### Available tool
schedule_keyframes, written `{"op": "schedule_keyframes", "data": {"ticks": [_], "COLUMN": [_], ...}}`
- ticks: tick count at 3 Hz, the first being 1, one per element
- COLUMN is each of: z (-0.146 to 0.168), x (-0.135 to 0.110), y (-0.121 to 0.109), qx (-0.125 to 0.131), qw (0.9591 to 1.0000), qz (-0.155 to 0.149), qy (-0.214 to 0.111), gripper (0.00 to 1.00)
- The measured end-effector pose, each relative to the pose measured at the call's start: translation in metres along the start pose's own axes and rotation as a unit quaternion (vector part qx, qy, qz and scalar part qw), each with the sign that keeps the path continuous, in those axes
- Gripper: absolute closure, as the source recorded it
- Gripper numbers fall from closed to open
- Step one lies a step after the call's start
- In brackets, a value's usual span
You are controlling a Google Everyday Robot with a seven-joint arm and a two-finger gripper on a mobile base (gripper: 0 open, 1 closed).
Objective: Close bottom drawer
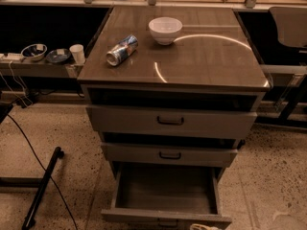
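Observation:
The bottom drawer (165,218) is the lowest and narrowest of three grey-beige drawers. It is pulled far out, and its inside is empty. Its low front panel runs along the bottom edge of the camera view, so the handle barely shows. My gripper (204,227) shows only as a small pale tip at the bottom edge. It is just in front of the right part of that front panel. I cannot tell whether it touches the panel.
The mid-width drawer (169,155) and the widest drawer (170,121) above stand slightly out. A white bowl (165,29) and a lying can (122,50) are on the cabinet top (206,61). A shelf with bowls (33,51) and a cup (76,53) is on the left. A black pole (43,186) lies on the floor.

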State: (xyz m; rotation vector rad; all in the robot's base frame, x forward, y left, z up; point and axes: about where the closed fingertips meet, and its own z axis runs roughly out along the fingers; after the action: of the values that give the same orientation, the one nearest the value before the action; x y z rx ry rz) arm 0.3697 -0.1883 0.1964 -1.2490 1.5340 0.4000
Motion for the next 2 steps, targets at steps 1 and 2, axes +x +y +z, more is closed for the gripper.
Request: {"op": "schedule_keyframes", "data": {"ticks": [1, 2], "z": [0.011, 0.034], "x": [0.002, 0.019], "y": [-0.006, -0.022], "qx": [0.008, 0.015], "qw": [0.9999, 0.9990], "qz": [0.000, 0.014], "qy": [0.008, 0.040], "gripper": [1.00, 1.00]}}
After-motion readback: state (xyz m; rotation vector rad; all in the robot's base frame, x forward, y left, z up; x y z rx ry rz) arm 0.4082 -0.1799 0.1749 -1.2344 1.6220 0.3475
